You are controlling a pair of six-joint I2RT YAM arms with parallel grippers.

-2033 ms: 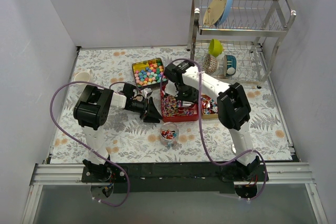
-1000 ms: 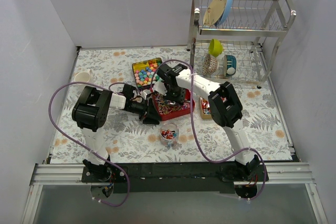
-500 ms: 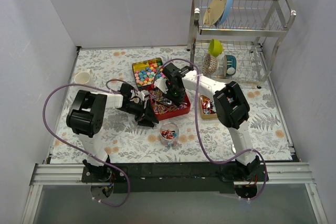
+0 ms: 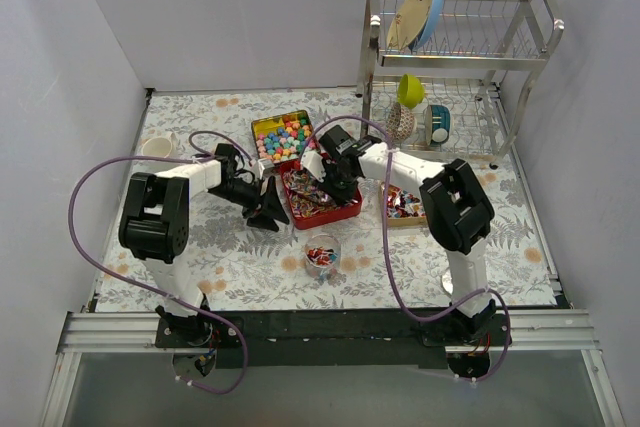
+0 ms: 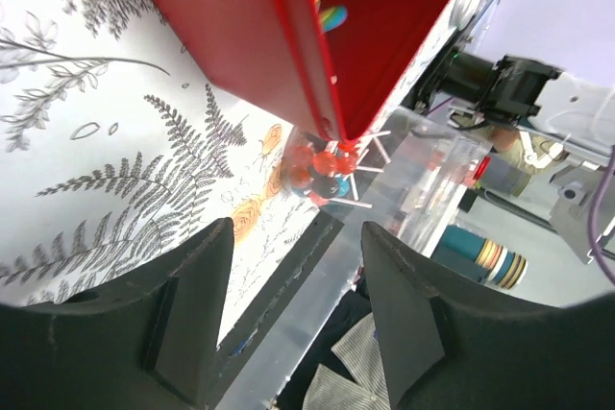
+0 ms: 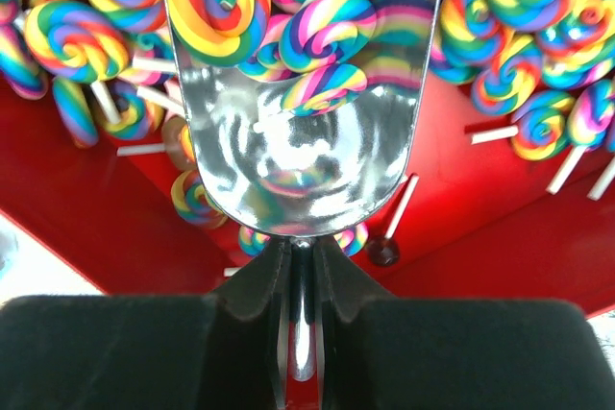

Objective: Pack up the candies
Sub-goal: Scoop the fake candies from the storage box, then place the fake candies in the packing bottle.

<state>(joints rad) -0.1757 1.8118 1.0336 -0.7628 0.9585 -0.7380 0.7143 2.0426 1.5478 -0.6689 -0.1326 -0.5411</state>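
Observation:
My right gripper (image 6: 301, 249) (image 4: 325, 175) is shut on the handle of a shiny metal scoop (image 6: 303, 132). The scoop holds a few rainbow swirl candies (image 6: 322, 31) and sits low inside the red tin (image 6: 86, 208) (image 4: 350, 209), which is full of the same candies on sticks. My left gripper (image 5: 296, 232) (image 4: 268, 209) is open and empty, just off the red tin's (image 5: 259, 36) left near side. Pastel ball candies (image 4: 281, 136) fill a yellow tin behind. Wrapped candies (image 4: 399, 203) lie in a small tin to the right.
A clear glass cup (image 4: 322, 254) (image 5: 322, 165) with a few candies stands in front of the red tin. A dish rack (image 4: 455, 67) with plates, a cup and bowls stands at the back right. A white cup (image 4: 157, 147) sits at the far left.
The red tin has slid left and turned. My right gripper moved left with the scoop into it. My left arm swung outward, its gripper staying by the tin's left side.

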